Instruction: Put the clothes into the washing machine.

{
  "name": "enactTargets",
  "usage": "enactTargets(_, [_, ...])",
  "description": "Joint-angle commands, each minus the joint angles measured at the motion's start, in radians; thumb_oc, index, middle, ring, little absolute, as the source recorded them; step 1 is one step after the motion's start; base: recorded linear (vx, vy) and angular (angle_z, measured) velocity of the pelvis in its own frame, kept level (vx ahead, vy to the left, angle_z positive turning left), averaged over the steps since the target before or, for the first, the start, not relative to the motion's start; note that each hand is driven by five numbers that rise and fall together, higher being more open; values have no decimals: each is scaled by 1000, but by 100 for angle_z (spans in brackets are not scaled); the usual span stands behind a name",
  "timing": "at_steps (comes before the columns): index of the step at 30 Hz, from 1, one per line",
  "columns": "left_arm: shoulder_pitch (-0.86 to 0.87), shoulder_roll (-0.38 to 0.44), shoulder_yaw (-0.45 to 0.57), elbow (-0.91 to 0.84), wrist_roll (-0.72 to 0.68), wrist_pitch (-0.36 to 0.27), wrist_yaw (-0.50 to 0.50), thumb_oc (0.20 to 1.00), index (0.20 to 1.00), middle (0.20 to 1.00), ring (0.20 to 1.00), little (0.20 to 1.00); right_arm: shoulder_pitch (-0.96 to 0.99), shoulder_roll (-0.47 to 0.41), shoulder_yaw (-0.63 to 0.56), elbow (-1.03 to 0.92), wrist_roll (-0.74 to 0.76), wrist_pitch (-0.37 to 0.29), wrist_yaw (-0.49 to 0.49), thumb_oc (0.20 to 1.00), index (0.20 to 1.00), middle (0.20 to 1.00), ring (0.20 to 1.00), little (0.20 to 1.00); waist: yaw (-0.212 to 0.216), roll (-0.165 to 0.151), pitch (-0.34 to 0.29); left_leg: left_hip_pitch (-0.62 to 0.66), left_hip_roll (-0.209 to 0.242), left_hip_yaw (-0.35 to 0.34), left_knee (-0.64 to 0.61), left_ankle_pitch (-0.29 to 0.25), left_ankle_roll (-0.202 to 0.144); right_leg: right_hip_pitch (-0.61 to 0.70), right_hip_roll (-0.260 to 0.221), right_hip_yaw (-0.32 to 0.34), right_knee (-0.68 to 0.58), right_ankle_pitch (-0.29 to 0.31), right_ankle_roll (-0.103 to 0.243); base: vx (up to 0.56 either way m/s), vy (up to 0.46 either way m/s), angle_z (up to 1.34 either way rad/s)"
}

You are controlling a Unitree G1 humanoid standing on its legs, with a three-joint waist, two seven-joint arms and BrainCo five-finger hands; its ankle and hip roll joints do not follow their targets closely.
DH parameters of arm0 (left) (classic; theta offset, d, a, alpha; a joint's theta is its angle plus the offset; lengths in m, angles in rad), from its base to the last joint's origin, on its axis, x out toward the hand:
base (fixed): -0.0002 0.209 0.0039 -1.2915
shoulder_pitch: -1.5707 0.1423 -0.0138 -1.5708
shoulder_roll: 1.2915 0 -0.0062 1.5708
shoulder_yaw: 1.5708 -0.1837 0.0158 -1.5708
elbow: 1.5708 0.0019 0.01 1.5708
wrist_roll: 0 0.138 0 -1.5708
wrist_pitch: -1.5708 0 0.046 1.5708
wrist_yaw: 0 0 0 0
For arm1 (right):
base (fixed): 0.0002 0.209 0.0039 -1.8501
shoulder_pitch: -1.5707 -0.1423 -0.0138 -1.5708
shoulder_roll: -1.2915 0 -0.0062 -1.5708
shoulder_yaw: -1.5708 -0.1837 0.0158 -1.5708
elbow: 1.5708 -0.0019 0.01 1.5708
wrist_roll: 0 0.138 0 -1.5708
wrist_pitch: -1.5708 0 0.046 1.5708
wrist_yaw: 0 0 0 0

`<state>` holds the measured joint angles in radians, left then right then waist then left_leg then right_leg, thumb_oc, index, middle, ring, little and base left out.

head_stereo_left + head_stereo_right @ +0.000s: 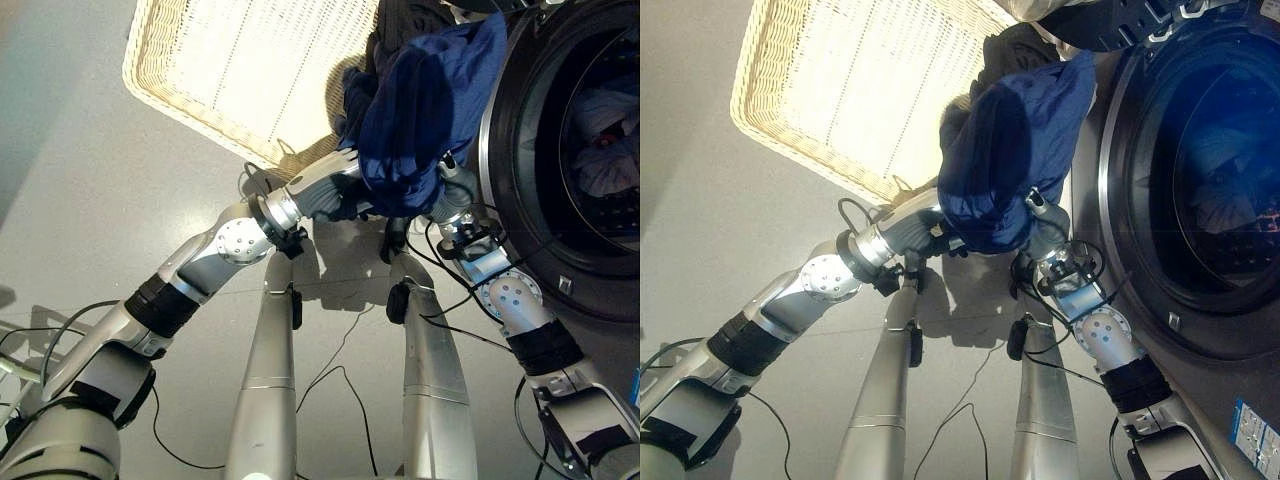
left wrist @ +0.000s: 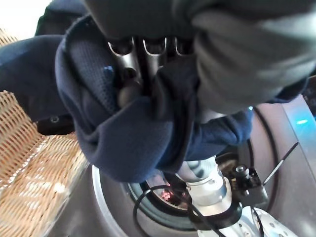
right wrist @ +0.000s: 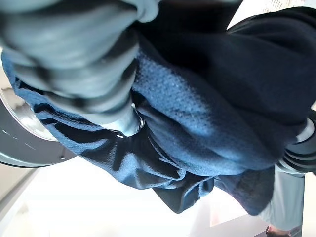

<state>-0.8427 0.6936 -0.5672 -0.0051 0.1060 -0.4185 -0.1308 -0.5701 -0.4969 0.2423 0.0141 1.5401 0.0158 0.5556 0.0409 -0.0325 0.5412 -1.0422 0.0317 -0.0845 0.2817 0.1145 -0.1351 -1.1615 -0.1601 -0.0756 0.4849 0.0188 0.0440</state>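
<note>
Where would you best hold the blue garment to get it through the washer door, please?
Probably by its bunched lower folds, from the basket side. The garment drapes over both arms beside the washer opening, and the left robot hand curls into that bunch already.

silver-grey arms, dark ribbed wrist covers, black cables

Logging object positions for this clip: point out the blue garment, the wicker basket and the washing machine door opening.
blue garment (image 1: 420, 110), left eye view, middle of the bunched cloth.
wicker basket (image 1: 175, 85), left eye view, near rim.
washing machine door opening (image 1: 1220, 190), right eye view, dark drum interior.
</note>
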Motion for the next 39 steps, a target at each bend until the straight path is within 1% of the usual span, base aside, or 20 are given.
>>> enactTargets(1, [17, -6, -60, -7, 64, 47, -115, 200, 200, 200, 200, 200, -50, 13, 31, -196, -2, -23, 72, 200, 200, 200, 200, 200, -48, 60, -21, -13, -69, 19, 48, -13, 93, 53, 37, -76, -113, 138, 77, 0, 0, 0])
enactTargets(3, [14, -2, -71, -9, 61, 78, -152, 200, 200, 200, 200, 200, -50, 8, 29, -190, 9, -37, 72, 200, 200, 200, 200, 200, -47, 60, -21, -8, -67, 18, 50, -20, 92, 56, 38, -73, -108, 133, 80, 0, 0, 0])
enactTargets(5, [0, 2, -67, -12, 65, 88, -155, 200, 200, 200, 200, 200, -66, 5, 22, -191, 12, -42, 75, 200, 200, 200, 200, 200, -49, 59, -21, -42, -70, 22, 46, 8, 94, 26, 35, -80, -120, 160, 71, -18, -1, 0])
enactTargets(6, [14, -1, -73, -11, 66, 92, -149, 200, 200, 200, 200, 200, -51, 7, 25, -189, 13, -45, 75, 200, 200, 200, 200, 200, -48, 59, -21, -11, -68, 17, 51, -20, 92, 54, 39, -72, -110, 134, 80, 0, 0, 0])
enactTargets(7, [5, 3, -68, -13, 75, 96, -129, 200, 200, 200, 200, 200, -61, 5, 21, -192, 12, -50, 76, 200, 200, 200, 200, 200, -50, 58, -21, -43, -70, 22, 47, 6, 94, 27, 36, -79, -120, 159, 70, 0, 0, 0])
enactTargets(8, [9, 6, -66, -13, 83, 100, -76, 652, 652, 652, 652, 652, -58, 4, 22, -190, 16, -58, 80, 200, 200, 200, 200, 200, -49, 58, -21, -45, -69, 22, 49, 6, 94, 26, 36, -79, -119, 158, 70, 0, 0, 0])
enactTargets(9, [24, 1, -64, -8, 89, 105, -40, 1000, 1000, 1000, 1000, 1000, -47, 7, 24, -187, 19, -67, 75, 200, 200, 200, 200, 200, -46, 59, -21, -16, -68, 16, 54, -20, 91, 51, 39, -72, -108, 133, 80, 0, 0, 0])
enactTargets(10, [15, 5, -56, -3, 98, 112, 3, 1000, 1000, 1000, 1000, 1000, -58, 6, 20, -190, 24, -76, 70, 200, 200, 200, 200, 200, -47, 58, -21, -45, -68, 21, 49, 7, 94, 25, 35, -79, -116, 157, 71, 0, 0, 0])
enactTargets(13, [27, -2, -32, 19, 110, 152, 163, 1000, 1000, 1000, 1000, 1000, -63, 17, 9, -182, 35, -101, 53, 200, 200, 200, 200, 200, -42, 59, -21, -49, -69, 18, 50, 11, 95, 22, 35, -79, -110, 156, 71, -12, -1, 0])
enactTargets(21, [119, -11, 45, 43, 134, 191, 335, 1000, 1000, 1000, 1000, 1000, -40, 29, -54, -167, 74, -225, 9, 200, 200, 200, 200, 200, -26, 63, -21, -44, -75, 3, 45, 12, 95, 30, 28, -89, -112, 154, 74, 0, 0, 0])
enactTargets(23, [151, -26, 76, 61, 125, 209, 483, 1000, 1000, 1000, 1000, 1000, -35, 44, -79, -165, 90, -277, -10, 200, 200, 200, 200, 200, -23, 65, -21, -43, -74, 3, 43, 12, 97, 30, 27, -89, -108, 153, 74, 0, 0, 0])
enactTargets(25, [176, -48, 105, 72, 120, 193, 604, 1000, 1000, 1000, 1000, 1000, -28, 64, -93, -175, 85, -298, -32, 200, 200, 200, 200, 200, -19, 65, -21, -44, -74, 1, 42, 13, 99, 28, 25, -90, -106, 151, 74, 0, 0, 0])
enactTargets(26, [184, -53, 114, 75, 122, 192, 626, 1000, 1000, 1000, 1000, 1000, -26, 68, -98, -177, 85, -300, -36, 200, 200, 200, 200, 200, -18, 65, -21, -45, -74, 0, 42, 14, 99, 28, 25, -90, -106, 151, 74, 0, 0, 0])
enactTargets(27, [207, -71, 136, 80, 106, 156, 733, 1000, 1000, 1000, 1000, 1000, -20, 82, -108, -189, 75, -300, -57, 200, 200, 200, 200, 200, -16, 64, -21, -46, -73, -1, 42, 15, 100, 28, 23, -91, -104, 151, 74, 0, 0, 0])
enactTargets(29, [236, -105, 169, 77, 116, 119, 814, 1000, 1000, 1000, 1000, 1000, -9, 107, -111, -197, 48, -305, -74, 200, 200, 200, 200, 200, -11, 63, -21, -44, -73, -3, 41, 15, 100, 30, 21, -93, -102, 148, 73, 0, 0, 0])
enactTargets(32, [264, -149, 200, 66, 111, 74, 892, 1000, 1000, 1000, 1000, 1000, -1, 134, -111, -208, 21, -305, -101, 200, 200, 200, 200, 200, -7, 63, -21, -42, -77, -7, 42, 16, 100, 32, 19, -96, -101, 148, 74, 11, -7, 1])
enactTargets(33, [278, -159, 203, 67, 109, 62, 905, 1000, 1000, 1000, 1000, 1000, 8, 139, -109, -205, 18, -304, -106, 200, 200, 200, 200, 200, -5, 64, -21, -20, -77, -11, 45, -3, 99, 51, 21, -89, -92, 130, 80, 0, 0, 0])
enactTargets(36, [283, -202, 229, 75, 99, 17, 979, 1000, 1000, 1000, 1000, 1000, -6, 157, -109, -191, -20, -299, -156, 200, 200, 200, 200, 200, -5, 62, -21, -41, -78, -8, 43, 16, 99, 32, 18, -97, -96, 148, 73, 1, -4, 2])
enactTargets(37, [291, -211, 231, 80, 83, 10, 991, 1000, 1000, 1000, 1000, 1000, 0, 161, -109, -181, -30, -295, -173, 200, 200, 200, 200, 200, -3, 63, -21, -19, -76, -10, 46, -2, 97, 51, 21, -90, -88, 129, 80, 4, -1, 4])
enactTargets(39, [278, -224, 238, 98, 68, 4, 1002, 1000, 1000, 1000, 1000, 1000, -19, 160, -110, -155, -53, -291, -208, 200, 200, 200, 200, 200, -5, 62, -21, -42, -75, -5, 44, 16, 96, 31, 18, -97, -94, 147, 74, -16, 3, 1])
